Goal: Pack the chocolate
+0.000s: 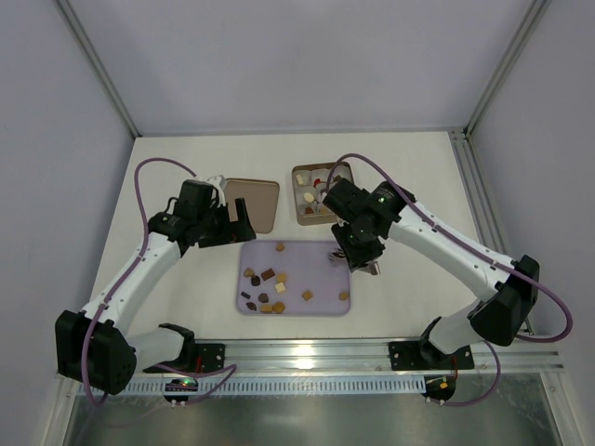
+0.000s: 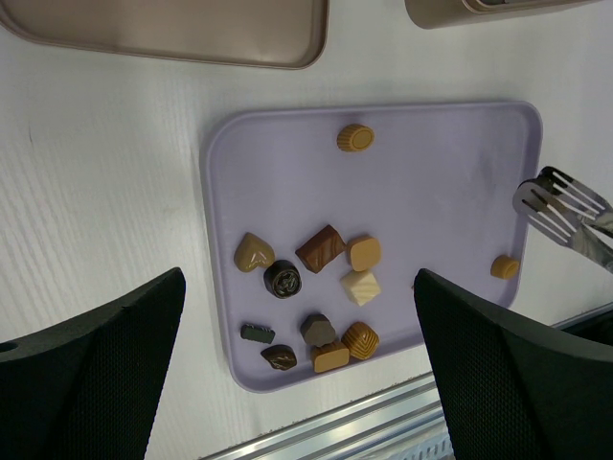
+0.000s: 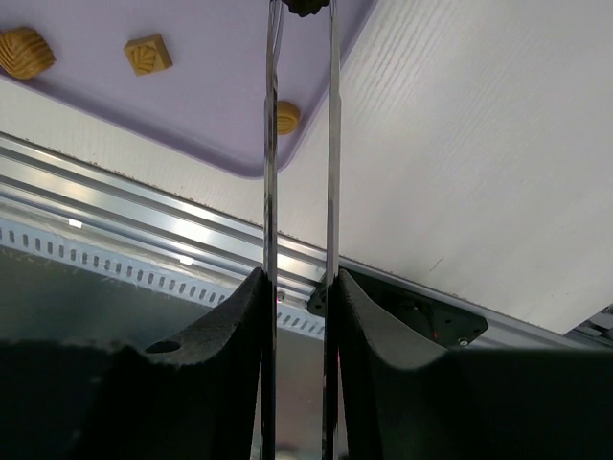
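Right hand (image 3: 299,283) pinches tongs (image 2: 554,203) at the tray's (image 2: 441,163) corner, likely to lift chocolate (image 2: 321,247); left hand (image 2: 302,364) gapes wide, idle.

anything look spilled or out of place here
Nothing stands out. The unpacked chocolates all lie on the tray except one held in the tongs, none on the table. Three sit apart from the cluster, one near the tongs.

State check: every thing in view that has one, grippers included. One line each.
Left gripper: open, empty.
Right gripper: shut on the tongs.
Tongs: arms squeezed close, tips at the tray's edge.
Tin: open, paper cups inside.
Lid: off, lying flat beside the tin.
Tray: holds loose chocolates.
Chocolates: most on the tray, a few in the tin.
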Robot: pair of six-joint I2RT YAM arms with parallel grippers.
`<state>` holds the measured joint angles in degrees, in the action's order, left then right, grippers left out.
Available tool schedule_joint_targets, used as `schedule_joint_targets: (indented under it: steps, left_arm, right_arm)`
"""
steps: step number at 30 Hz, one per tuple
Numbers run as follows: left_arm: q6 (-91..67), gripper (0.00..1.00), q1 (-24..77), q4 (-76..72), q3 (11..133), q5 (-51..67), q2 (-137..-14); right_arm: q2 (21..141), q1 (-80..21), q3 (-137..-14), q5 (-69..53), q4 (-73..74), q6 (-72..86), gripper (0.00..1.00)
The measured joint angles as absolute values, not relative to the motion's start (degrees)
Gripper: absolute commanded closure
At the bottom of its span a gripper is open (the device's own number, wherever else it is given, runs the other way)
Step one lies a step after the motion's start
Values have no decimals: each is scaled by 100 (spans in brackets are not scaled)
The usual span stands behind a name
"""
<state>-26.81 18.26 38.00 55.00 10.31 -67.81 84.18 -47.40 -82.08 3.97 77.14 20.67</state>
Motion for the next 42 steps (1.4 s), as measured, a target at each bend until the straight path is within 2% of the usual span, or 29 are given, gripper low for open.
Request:
schedule_joint_targets:
  steps: [9,26,42]
  left_arm:
    - [-2681,0,1826,3800,5500,1026,-6781]
    - [-2681,0,1826,3800,5500,1024,-6781]
    - [-2681,0,1826,3800,5500,1024,-6810]
  right_arm:
    - [8753,-4276,-9166,460,7734,1874,71]
    - [10239,-3282,-10978,692,7557,1343,71]
    - [10606,-2950,-10851,753,7343,1164,71]
